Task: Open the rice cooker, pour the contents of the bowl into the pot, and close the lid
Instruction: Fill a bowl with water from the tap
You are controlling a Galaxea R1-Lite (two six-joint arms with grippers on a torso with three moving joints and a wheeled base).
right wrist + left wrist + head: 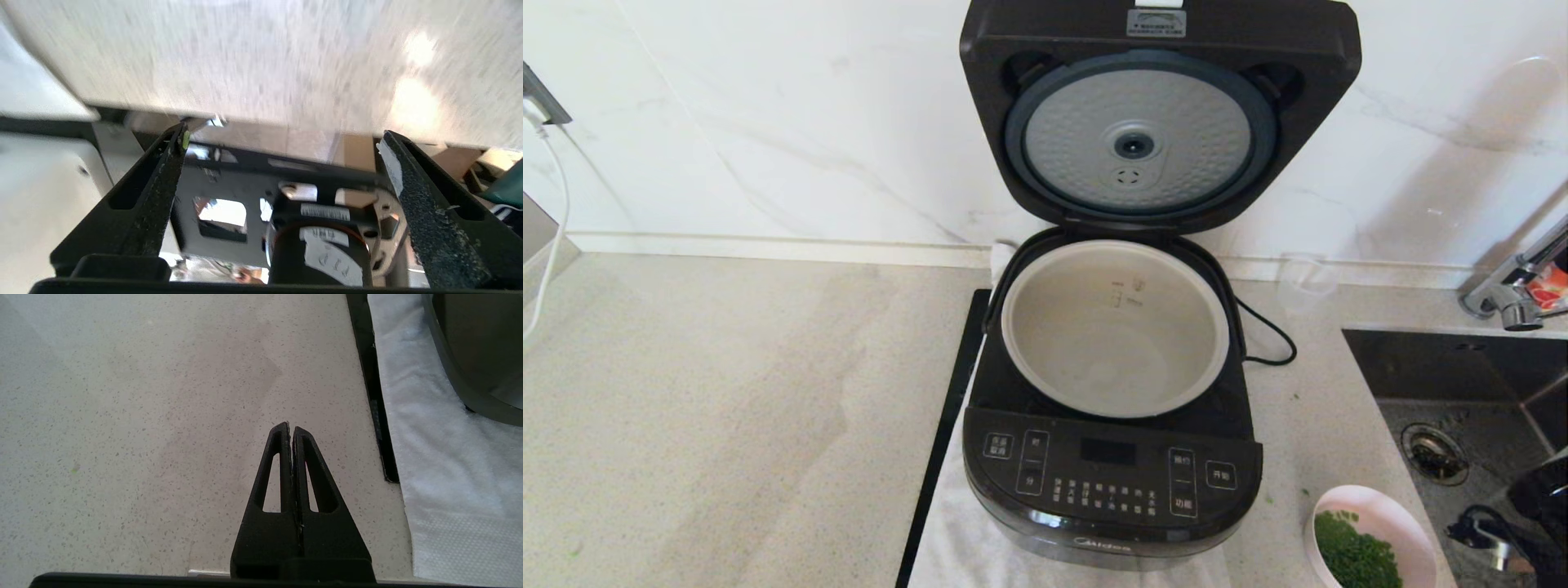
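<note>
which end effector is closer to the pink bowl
Right. The right end effector, fingers open, hangs low off the counter's front edge, on the bowl's side. The left end effector, shut, hovers over bare counter across the rice cooker.

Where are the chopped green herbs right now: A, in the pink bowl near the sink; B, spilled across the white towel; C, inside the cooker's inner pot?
A: the herbs sit in the pink bowl beside the sink, and the pot under the raised lid holds none.
</note>
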